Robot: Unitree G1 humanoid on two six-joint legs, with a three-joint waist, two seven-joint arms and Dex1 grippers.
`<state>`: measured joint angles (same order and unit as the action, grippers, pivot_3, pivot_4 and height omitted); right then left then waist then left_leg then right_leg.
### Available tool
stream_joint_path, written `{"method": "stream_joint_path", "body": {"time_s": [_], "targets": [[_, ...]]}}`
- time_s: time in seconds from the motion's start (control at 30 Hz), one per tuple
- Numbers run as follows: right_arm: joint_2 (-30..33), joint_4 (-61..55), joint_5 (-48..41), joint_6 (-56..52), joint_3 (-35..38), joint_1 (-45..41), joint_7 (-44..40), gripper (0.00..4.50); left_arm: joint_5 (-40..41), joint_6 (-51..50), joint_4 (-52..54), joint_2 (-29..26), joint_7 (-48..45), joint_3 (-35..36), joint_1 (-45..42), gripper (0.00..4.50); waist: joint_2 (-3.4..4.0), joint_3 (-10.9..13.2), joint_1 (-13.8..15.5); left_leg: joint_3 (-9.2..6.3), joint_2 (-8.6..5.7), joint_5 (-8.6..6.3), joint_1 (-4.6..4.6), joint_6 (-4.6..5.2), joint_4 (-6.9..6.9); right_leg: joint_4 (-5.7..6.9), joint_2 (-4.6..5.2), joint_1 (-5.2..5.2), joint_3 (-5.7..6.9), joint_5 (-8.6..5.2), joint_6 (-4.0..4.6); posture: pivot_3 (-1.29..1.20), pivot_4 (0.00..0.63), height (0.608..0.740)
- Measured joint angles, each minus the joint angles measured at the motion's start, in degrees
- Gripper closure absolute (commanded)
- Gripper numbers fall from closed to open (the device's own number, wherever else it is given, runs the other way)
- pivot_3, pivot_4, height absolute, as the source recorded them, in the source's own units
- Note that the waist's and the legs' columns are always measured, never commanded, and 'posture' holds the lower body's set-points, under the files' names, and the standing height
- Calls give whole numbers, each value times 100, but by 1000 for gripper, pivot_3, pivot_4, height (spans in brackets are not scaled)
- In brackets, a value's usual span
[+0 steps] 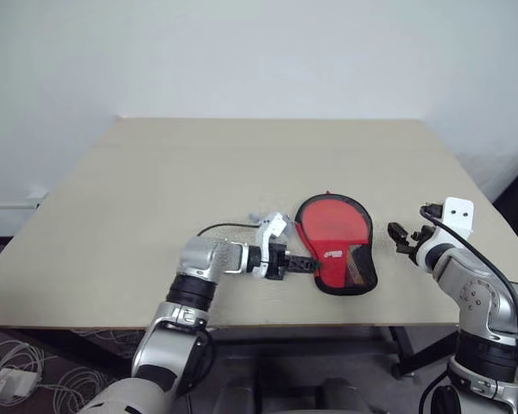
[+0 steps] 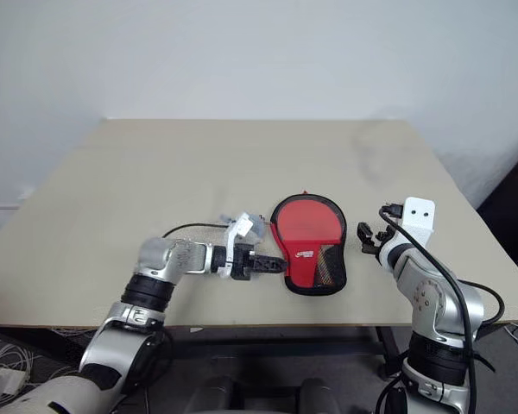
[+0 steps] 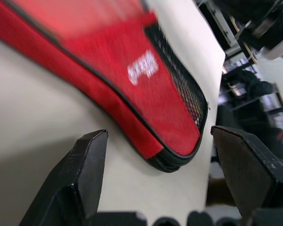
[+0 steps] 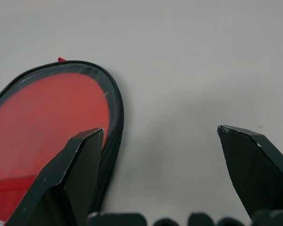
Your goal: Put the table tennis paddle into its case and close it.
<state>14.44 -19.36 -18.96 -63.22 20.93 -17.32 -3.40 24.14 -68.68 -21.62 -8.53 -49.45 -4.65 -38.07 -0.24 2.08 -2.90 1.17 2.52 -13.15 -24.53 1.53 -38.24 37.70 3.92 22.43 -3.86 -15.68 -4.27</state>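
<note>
The case (image 1: pixel 335 241) lies flat near the table's front edge, black-edged, with a white logo and dark mesh at its narrow end (image 3: pixel 132 70). Red shows through its clear round half (image 4: pixel 42 122); I cannot tell if that is the table tennis paddle, which is otherwise hidden. My left gripper (image 1: pixel 300 261) is open, low over the table, pointing at the left side of the case's narrow end, close to it. My right gripper (image 1: pixel 400 235) is open and hovers apart from the case, just right of its round half.
The beige table (image 1: pixel 198 164) stretches wide behind the case, up to a white wall. Its front edge (image 1: pixel 86 325) runs just under both arms, and its right edge (image 1: pixel 475 185) passes near my right gripper. A black cable (image 1: pixel 224 228) loops by the left wrist.
</note>
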Motion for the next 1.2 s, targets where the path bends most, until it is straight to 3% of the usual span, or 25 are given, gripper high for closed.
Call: {"method": "stream_joint_path", "body": {"time_s": [0.47,0.9,1.0,1.2], "targets": [[157,-51,-19,5,-72,216,-137,317,183,-308,-1203,711,814,784,-637,776,2,-3,43,-7,-11,2,2,-3,-4,-5,5,-12,3,0,-1,0,0,728],[139,-43,-6,82,-4,234,4,317,184,-326,-1753,1237,830,793,-896,776,2,-2,37,-6,-12,2,1,-3,-3,-5,5,-9,1,-1,-1,0,0,728],[117,-41,-6,93,33,251,16,296,184,-317,-1875,1243,862,828,-961,1666,2,-2,36,-6,-12,2,1,-3,-3,-5,5,-9,1,-1,-1,0,0,728],[99,-20,-4,114,84,275,79,296,213,-347,-1882,1205,822,849,-961,3885,2,-2,34,-5,-12,2,1,-3,-3,-4,5,-8,0,-1,-1,0,0,728]]}}
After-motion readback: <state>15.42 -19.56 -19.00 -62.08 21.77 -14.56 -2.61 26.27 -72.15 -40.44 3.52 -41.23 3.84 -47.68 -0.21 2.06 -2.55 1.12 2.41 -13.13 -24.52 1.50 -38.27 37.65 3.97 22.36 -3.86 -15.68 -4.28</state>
